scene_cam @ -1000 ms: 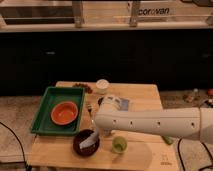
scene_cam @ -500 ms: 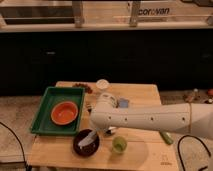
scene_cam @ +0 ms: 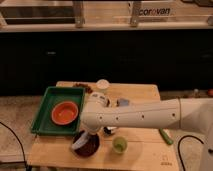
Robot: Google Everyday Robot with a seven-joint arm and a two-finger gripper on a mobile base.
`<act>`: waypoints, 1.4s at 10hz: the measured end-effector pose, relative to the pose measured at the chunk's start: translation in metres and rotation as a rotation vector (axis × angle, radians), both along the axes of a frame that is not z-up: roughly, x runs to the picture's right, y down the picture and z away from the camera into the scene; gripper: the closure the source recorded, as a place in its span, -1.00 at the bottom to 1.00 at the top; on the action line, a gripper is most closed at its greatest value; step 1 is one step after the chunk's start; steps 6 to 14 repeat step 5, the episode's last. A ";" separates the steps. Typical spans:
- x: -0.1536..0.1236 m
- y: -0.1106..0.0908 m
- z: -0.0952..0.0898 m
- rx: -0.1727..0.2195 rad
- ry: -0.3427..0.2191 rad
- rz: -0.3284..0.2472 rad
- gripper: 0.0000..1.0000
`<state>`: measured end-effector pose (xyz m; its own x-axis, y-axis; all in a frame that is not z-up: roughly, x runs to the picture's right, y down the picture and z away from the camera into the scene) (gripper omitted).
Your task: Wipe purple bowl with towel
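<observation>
The gripper (scene_cam: 86, 138) hangs over the round dark purple bowl (scene_cam: 88, 146), pressing a pale soft towel (scene_cam: 80, 144) inside; how open it is, I cannot tell. To its right stands a small green cup (scene_cam: 119, 145).

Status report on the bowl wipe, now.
Gripper over the purple bowl, towel under it. Bowl at the table's front edge. Green cup close beside; nothing blocking.
</observation>
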<state>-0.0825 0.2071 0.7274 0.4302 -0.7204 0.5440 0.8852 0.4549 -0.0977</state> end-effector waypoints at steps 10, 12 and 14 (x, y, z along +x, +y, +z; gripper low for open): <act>0.008 0.035 -0.003 -0.082 -0.013 -0.010 1.00; 0.008 0.035 -0.003 -0.082 -0.013 -0.010 1.00; 0.008 0.035 -0.003 -0.082 -0.013 -0.010 1.00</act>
